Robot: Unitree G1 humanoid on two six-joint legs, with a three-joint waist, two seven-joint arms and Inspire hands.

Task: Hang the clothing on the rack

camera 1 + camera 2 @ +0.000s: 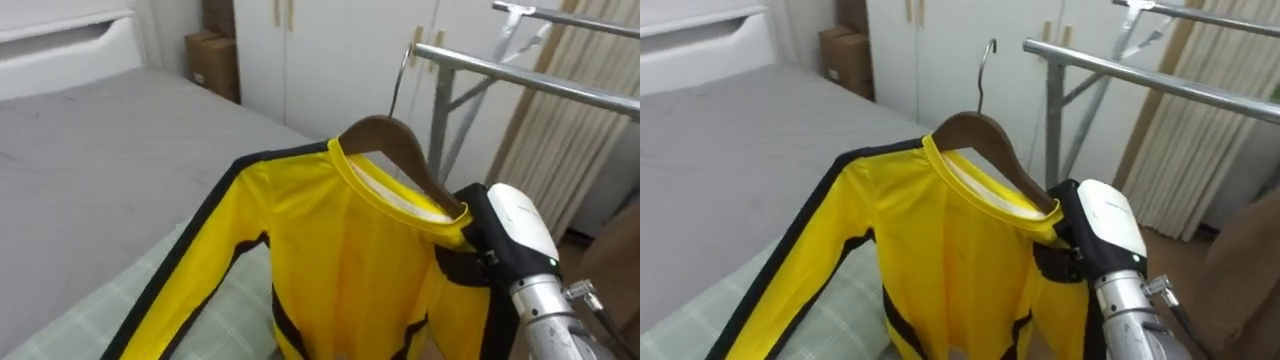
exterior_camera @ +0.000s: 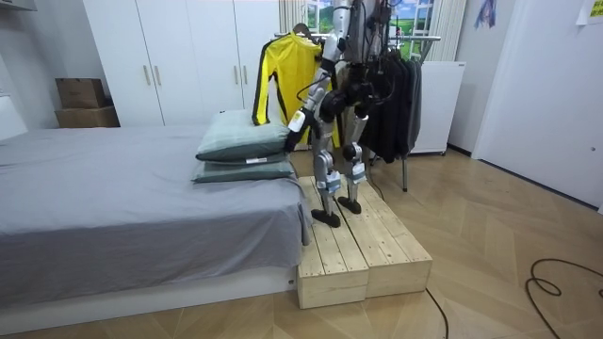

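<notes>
The fingers of the right hand point(image 1: 515, 225) are shut on the hanger's end through the yellow shirt's point(image 1: 340, 240) shoulder. The shirt sits on a wooden hanger point(image 1: 400, 150), raised near the rail point(image 1: 530, 75), beside the bed point(image 1: 90, 170). The left hand point(image 2: 295, 123) hangs by the pillows point(image 2: 245, 141).

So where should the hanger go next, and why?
Probably raise the right hand and carry the hanger rightward, so its hook passes over the rail, then lower it. The yellow shirt already sits on the hanger, and the hook stands free beside the rail's end, not over it.
</notes>
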